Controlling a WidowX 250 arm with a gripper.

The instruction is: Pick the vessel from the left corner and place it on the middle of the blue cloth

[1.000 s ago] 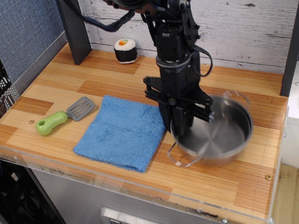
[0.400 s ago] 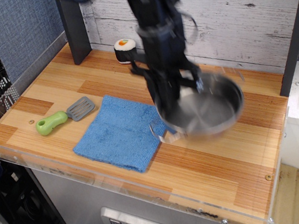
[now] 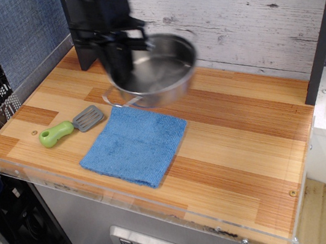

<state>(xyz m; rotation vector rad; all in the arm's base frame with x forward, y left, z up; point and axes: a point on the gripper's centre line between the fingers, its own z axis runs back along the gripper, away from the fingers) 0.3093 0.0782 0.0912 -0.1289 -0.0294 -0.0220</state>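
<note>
gripper (image 3: pixel 120 67) clamps vessel (image 3: pixel 159 71) rim (left side), above blue cloth (image 3: pixel 135 143).

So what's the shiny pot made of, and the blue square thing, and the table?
The shallow round shiny pot looks like polished metal, probably stainless steel: it mirrors light. The square blue cloth looks like soft terry fabric, with a fuzzy, matte surface. The striped brown tabletop looks like smooth wood or bamboo, maybe laminate, with long grain strips.
</note>
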